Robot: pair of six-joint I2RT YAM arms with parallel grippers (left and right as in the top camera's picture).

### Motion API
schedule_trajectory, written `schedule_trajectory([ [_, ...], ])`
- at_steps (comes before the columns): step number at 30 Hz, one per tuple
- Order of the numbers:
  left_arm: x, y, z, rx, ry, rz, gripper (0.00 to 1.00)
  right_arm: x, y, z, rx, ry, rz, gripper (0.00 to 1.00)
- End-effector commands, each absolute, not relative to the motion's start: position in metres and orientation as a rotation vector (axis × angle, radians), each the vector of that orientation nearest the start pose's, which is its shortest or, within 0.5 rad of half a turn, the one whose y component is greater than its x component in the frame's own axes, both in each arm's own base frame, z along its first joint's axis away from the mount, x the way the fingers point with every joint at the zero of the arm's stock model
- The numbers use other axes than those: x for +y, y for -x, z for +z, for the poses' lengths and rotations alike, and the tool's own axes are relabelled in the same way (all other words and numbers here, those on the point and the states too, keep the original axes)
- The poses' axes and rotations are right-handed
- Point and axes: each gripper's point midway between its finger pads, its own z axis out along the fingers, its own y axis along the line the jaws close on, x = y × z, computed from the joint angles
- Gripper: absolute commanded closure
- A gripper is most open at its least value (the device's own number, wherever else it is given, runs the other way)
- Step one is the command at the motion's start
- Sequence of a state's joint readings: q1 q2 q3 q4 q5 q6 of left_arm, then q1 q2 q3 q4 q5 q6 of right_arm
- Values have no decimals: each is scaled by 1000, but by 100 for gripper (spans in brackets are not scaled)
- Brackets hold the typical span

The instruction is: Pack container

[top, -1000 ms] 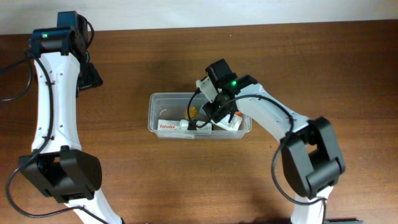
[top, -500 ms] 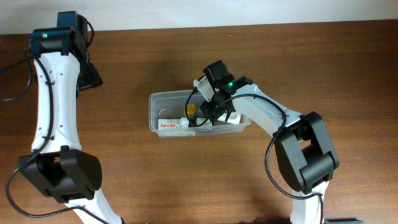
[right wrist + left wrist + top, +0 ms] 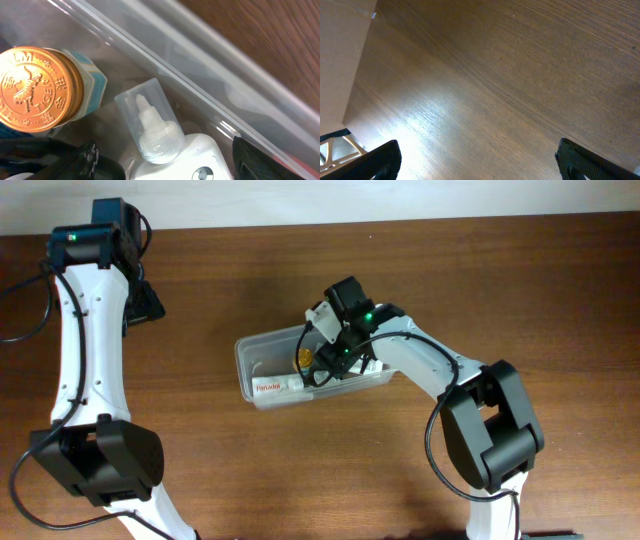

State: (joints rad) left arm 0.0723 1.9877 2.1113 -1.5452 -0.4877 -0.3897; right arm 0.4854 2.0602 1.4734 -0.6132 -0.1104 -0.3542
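The tub (image 3: 243, 352) is a clear plastic box. It sits near the middle of the table (image 3: 200, 470), and it lies a bit crooked, not straight with the table edge.

Several small things are inside it. A red and white box (image 3: 268, 387) lies at the left end. A little jar with a gold lid (image 3: 32, 87) stands close to the tub's wall. A small white bottle (image 3: 150, 125) with a clear cap lies right beside the jar.

The right gripper (image 3: 335, 360) is down inside the tub, over the jar and the bottle. In its own camera, its fingers (image 3: 270, 160) stand far apart, with the white bottle between them. The bottle does not look squeezed, so I think the gripper holds nothing.

The left gripper (image 3: 477, 160) is far off, near the back left of the table. Its fingers are spread wide over bare wood, with nothing between them.

I think the packing is almost done. The things are already in the tub, and the top view shows no other small things lying outside it. What is left, I guess, is for the right arm to lift out without bumping the jar or dragging the tub along. No lid shows anywhere, so I cannot tell if the tub must be closed.
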Motion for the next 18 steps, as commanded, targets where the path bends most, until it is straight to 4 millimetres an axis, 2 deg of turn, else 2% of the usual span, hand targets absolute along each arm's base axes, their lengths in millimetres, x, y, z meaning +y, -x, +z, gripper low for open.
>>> schedule_trajectory([
  [1,111,-388,226,2739,713,679,1,253,-394,22,2423,1388,186,19],
  [5,111,-388,226,2739,713,679,0,255,-396,23,2389,1414,179,16],
  [14,111,-388,226,2739,713,679,1,253,-397,24,2393,1404,169,17],
  [18,111,-388,226,2739,713,679,1,255,-399,37,2407,1335,183,14],
])
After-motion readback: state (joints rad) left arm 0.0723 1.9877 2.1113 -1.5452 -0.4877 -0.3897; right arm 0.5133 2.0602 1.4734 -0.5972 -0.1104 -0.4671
